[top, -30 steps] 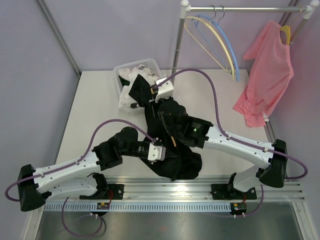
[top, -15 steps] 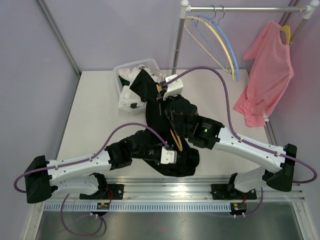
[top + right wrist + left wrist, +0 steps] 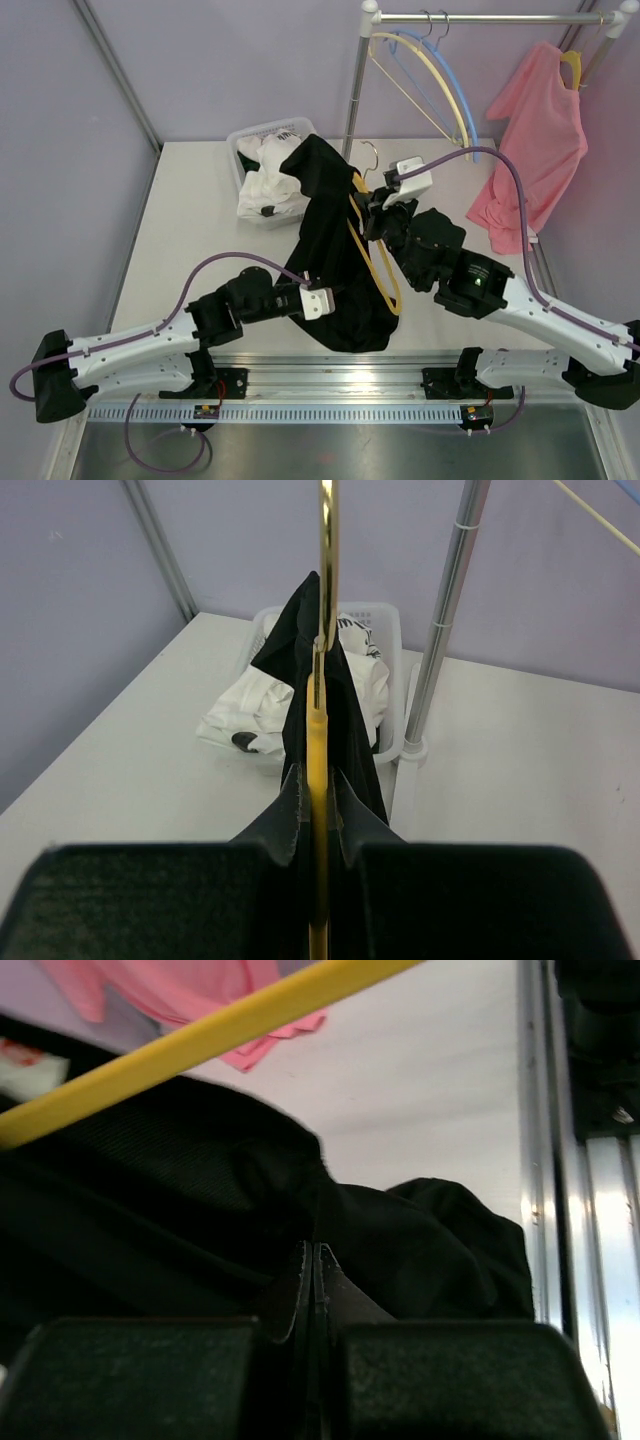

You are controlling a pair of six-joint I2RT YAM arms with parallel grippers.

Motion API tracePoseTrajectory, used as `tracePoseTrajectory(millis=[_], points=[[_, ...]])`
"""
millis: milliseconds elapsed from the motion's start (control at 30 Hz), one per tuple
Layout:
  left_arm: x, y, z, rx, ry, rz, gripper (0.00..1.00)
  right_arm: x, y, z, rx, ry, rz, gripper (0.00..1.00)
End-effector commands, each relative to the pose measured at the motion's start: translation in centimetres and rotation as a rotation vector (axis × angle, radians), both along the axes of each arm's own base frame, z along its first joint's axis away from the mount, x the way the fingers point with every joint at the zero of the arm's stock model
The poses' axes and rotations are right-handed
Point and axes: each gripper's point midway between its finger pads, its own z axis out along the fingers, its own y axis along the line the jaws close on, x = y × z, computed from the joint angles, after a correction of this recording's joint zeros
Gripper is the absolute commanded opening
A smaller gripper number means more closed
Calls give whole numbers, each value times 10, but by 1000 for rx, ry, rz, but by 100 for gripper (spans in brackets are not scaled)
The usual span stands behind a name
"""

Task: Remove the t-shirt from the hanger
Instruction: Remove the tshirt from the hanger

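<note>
left gripper (image 3: pixel 313 1250): jaws pressed flat together. A crease of the black t-shirt (image 3: pixel 330 250) runs up from the tips, so a fold looks nipped. How much is caught is hard to tell, black on black.
left gripper, top view: the tips are buried in the cloth; only the wrist behind them shows.
right gripper (image 3: pixel 318 780): clamped narrow on the yellow hanger (image 3: pixel 317 740), whose bar stands straight up between the fingers.
black t-shirt: draped over the hanger just ahead of the right gripper's tips. It hangs down to the table (image 3: pixel 190 220), past the left gripper.
yellow hanger, top view: one arm curves along the shirt's edge below the right gripper; the other arm is under cloth.
yellow hanger, left wrist view: a bar crosses above the fingers, both ends cut off.
metal hook (image 3: pixel 326 550): above the right gripper, its top cut off by the frame.
basket (image 3: pixel 388 615): beyond the right gripper, half hidden behind the shirt, with white clothes (image 3: pixel 240 715) spilling over its wall.
pink shirt (image 3: pixel 540 140): well apart, to the right gripper's right. In the left wrist view only a corner shows, at the top edge.
</note>
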Motion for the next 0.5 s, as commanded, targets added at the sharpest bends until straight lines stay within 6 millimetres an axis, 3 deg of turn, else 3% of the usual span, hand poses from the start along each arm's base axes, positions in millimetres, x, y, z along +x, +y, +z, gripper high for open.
tracePoseTrajectory(millis=[0, 33, 133, 200, 267, 367, 467], points=[[22, 12, 44, -148, -48, 129, 0, -11, -8, 12, 84, -6, 47, 0], [24, 14, 44, -147, -46, 133, 0, -13, -9, 7, 77, 0, 54, 0], [34, 23, 57, -185, -28, 172, 15, -21, -13, 7, 88, -2, 96, 0], [46, 29, 61, -215, 6, 208, 52, -28, -15, 9, 108, -8, 130, 0], [60, 36, 64, -234, 26, 237, 76, -34, -19, 13, 127, -17, 155, 0], [62, 36, 58, -224, 44, 205, 97, -36, -24, 13, 142, -19, 151, 0], [63, 35, 59, -251, 32, 204, 99, -35, -25, 14, 146, -23, 144, 0]])
